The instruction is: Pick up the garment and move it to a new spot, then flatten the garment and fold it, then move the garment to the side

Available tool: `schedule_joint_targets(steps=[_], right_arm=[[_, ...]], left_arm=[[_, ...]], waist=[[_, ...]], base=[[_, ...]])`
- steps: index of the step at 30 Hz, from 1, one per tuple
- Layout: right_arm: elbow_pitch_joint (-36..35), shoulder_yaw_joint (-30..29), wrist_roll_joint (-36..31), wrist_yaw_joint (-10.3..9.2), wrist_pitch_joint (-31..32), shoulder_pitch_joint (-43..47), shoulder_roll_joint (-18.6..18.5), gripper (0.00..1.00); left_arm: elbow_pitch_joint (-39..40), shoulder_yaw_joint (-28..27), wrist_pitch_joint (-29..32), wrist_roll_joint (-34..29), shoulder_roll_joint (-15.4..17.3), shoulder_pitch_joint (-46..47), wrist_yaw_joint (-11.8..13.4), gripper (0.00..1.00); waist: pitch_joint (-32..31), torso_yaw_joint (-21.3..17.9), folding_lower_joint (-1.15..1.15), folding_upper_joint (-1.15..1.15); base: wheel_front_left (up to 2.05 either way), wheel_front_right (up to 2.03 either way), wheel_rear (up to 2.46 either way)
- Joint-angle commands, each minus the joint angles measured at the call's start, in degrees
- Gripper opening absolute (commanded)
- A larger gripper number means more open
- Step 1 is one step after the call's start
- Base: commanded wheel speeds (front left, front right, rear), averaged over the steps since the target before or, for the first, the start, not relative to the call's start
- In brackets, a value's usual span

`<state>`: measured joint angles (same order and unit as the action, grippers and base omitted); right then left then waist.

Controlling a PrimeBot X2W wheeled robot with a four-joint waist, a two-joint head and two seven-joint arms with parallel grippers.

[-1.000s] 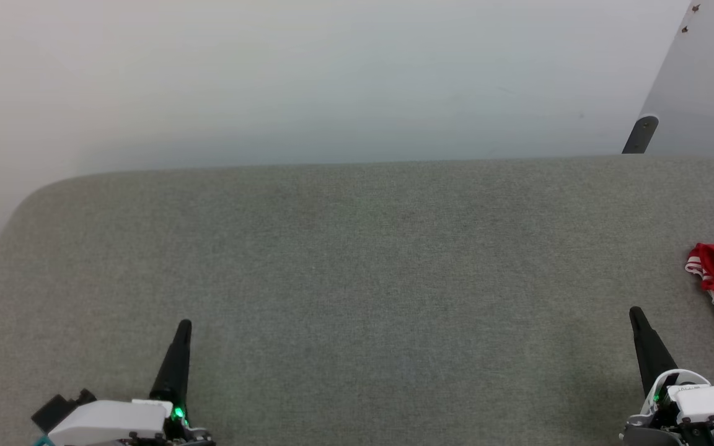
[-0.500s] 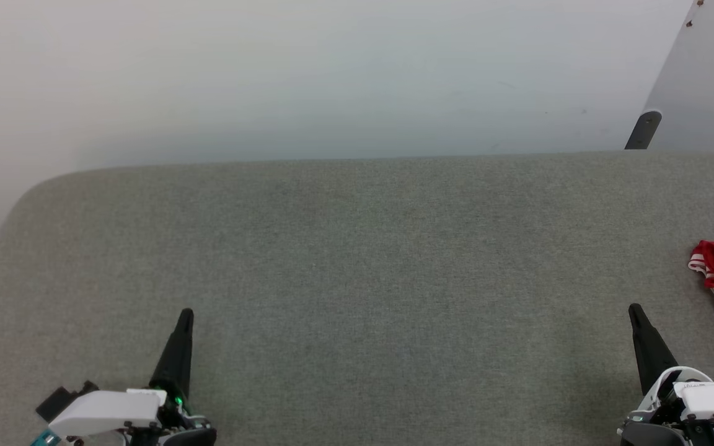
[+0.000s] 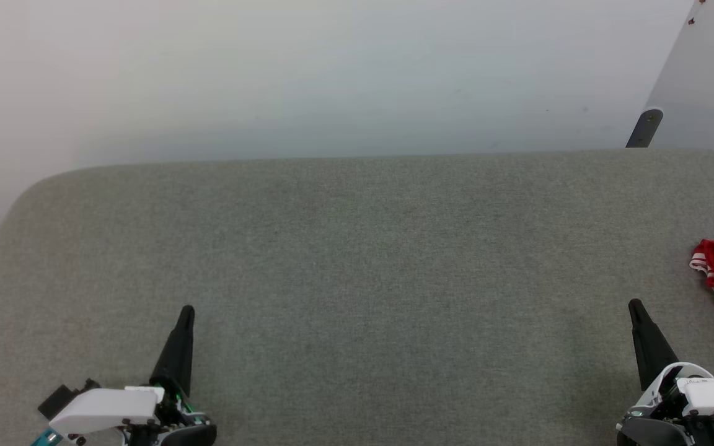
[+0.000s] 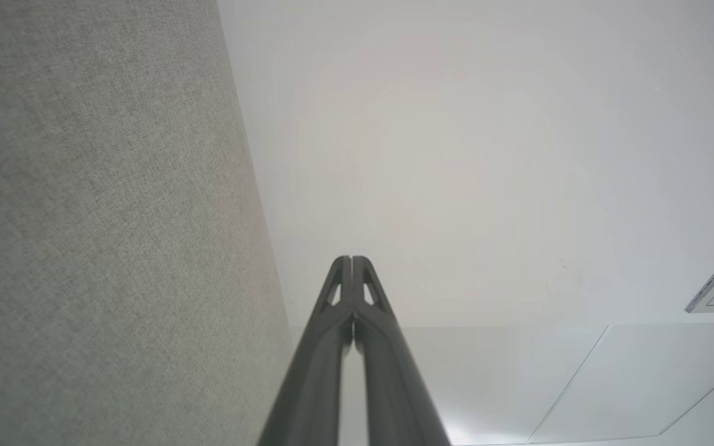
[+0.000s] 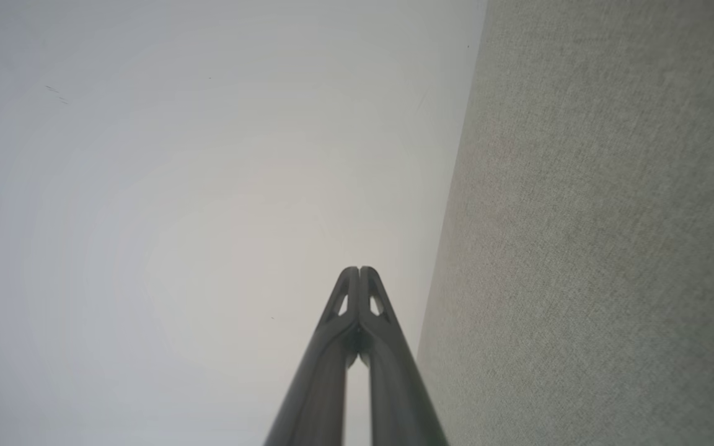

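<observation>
Pointing forward low over the grey fabric surface (image 3: pixel 357 248), left tool (image 3: pixel 186 311) and right tool (image 3: pixel 633 305) sit pinched together, empty.

we've got left gripper (image 3: pixel 186 311) at lower left, closed, fingers (image 4: pixel 388 371) pressed tip to tip, leaning slightly right. right gripper (image 3: pixel 633 305) at lower right, closed too, leaning slightly left. both point forward, well apart.
</observation>
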<state>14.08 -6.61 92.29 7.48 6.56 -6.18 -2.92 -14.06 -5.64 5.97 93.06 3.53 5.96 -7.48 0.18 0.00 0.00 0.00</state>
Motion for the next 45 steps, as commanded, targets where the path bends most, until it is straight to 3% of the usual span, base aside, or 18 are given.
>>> schedule_joint_targets(steps=[1, 45], right_arm=[[-0.01, 0.02, 0.2, 0.02, 0.06, -0.16, 0.19, 0.0], [-0.01, 0.04, 0.22, 0.02, 0.04, -0.16, 0.18, 0.0]], left_arm=[[-0.1, -0.14, 0.02, 0.05, -0.1, 0.59, -0.02, 0.0], [-0.11, -0.55, 0.48, -0.35, -0.39, 0.64, -0.02, 0.0]], waist=[[0.0, 0.0, 0.0, 0.0], [0.0, 0.0, 0.0, 0.0]], base=[[0.0, 0.0, 0.0], [0.0, 0.0, 0.0]])
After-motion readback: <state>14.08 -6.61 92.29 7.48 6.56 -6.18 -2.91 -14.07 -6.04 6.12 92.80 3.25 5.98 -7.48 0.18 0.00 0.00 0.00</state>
